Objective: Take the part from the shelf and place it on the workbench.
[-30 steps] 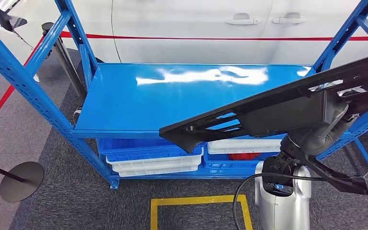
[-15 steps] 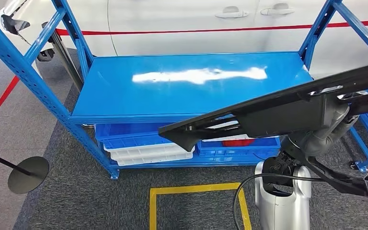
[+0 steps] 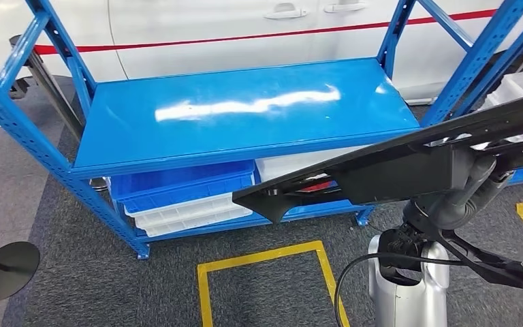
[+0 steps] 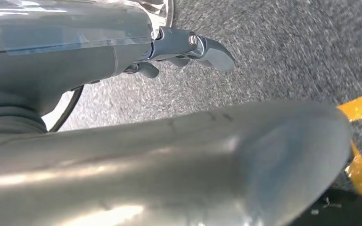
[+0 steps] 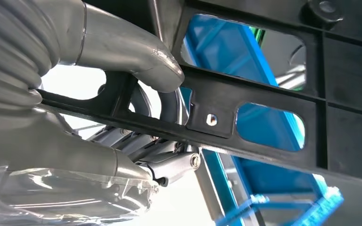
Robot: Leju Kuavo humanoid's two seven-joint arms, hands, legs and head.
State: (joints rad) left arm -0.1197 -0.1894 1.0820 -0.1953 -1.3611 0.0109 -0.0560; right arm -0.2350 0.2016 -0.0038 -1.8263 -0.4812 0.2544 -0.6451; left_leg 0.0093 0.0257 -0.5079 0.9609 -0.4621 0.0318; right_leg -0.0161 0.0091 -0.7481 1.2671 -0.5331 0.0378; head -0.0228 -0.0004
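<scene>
One long black plastic trim part [image 3: 381, 167], stiff, light but unwieldy; right hand [image 5: 75, 94] fingers [image 5: 136, 61] clamp its ribbed frame; left hand [image 4: 188, 47] fingers curl on nothing.

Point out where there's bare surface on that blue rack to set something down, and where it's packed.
The top blue shelf lies bare from upright to upright, showing just glare. The lower level is crowded: stacked blue and white bins fill the space beneath. The long black part, held by the right hand, hangs in front of the rack's right front corner.
</scene>
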